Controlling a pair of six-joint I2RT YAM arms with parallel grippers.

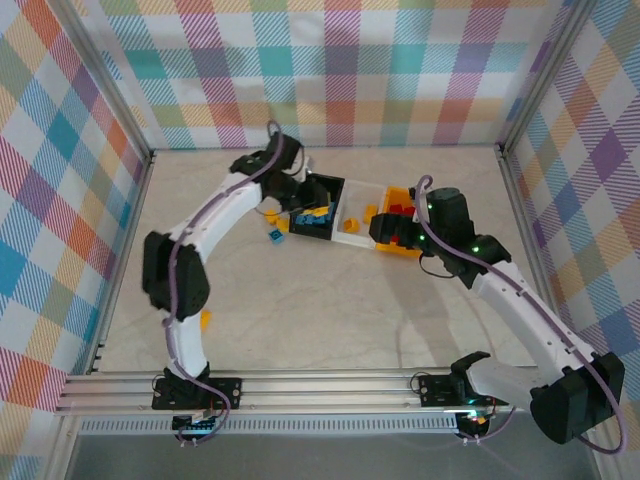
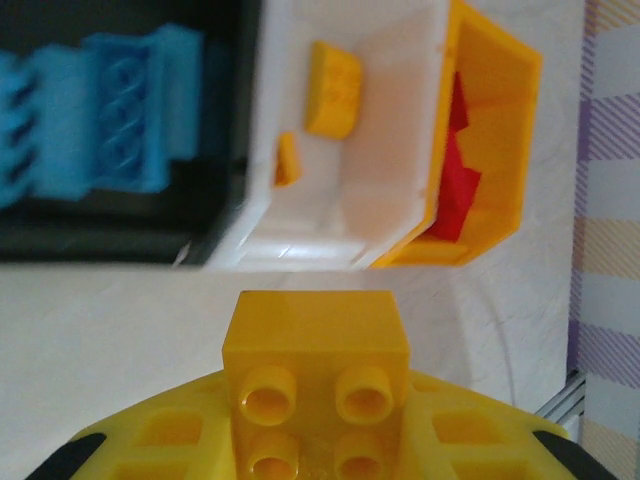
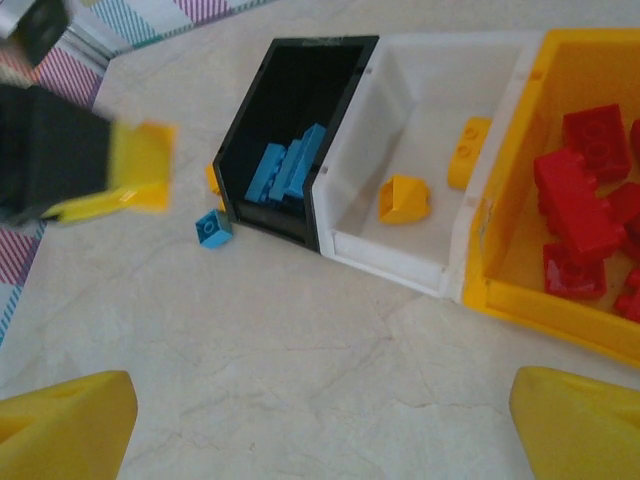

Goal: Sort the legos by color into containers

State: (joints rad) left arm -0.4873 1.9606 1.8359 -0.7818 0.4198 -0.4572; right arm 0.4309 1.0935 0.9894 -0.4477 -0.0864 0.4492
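Observation:
My left gripper (image 2: pixel 315 400) is shut on a yellow lego (image 2: pixel 315 330), studs toward the camera, above bare table just short of the containers. The black bin (image 3: pixel 240 130) holds blue legos (image 3: pixel 288 165). Two yellow legos (image 3: pixel 404 198) lie in the white bin (image 3: pixel 395 255). Beside it, the yellow bin (image 3: pixel 505 290) holds several red legos (image 3: pixel 580 200). My right gripper (image 3: pixel 325 420) hangs open over the table in front of the bins, nothing between its fingers. A loose blue lego (image 3: pixel 213 228) lies by the black bin's left corner.
Another yellow lego (image 1: pixel 206 318) lies on the table beside the left arm's lower link. Checked walls enclose the table on three sides. A metal rail (image 1: pixel 300 385) runs along the near edge. Open table lies in front of the bins.

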